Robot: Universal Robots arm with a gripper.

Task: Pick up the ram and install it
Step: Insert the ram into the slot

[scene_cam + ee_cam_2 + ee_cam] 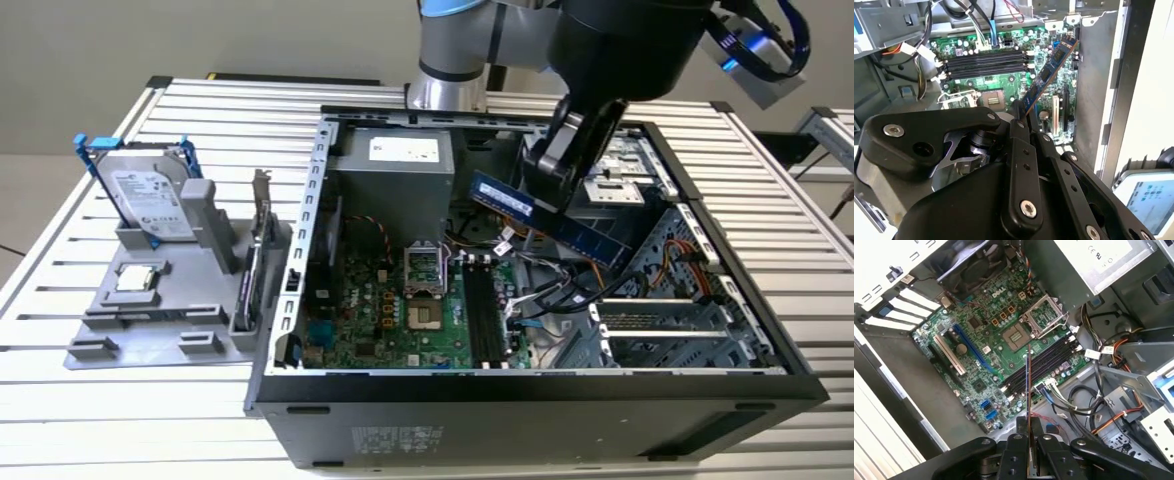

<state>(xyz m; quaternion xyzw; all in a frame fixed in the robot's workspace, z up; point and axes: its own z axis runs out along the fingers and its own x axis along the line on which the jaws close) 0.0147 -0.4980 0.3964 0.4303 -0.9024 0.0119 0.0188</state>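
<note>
Exterior view: claw (pixel 545 186) clenched on the ram (pixel 594 240), held tilted in air over the open case (pixel 314 200), well above the memory slots (pixel 483 315); carry phase of install, I'd say, and seating needs its edge lined up along a slot.

Case (pixel 315 230): open on its upper side, so you enter from above.
Memory slots (pixel 483 315): uncovered, with a free drop onto them.
Your claw (pixel 541 195): clamped on the ram (pixel 587 238), hanging above the open case.
Obstacles: loose cables (pixel 567 292) just beside the slots; metal cage (pixel 667 325) beyond them; power supply (pixel 394 165) at one end.
</note>
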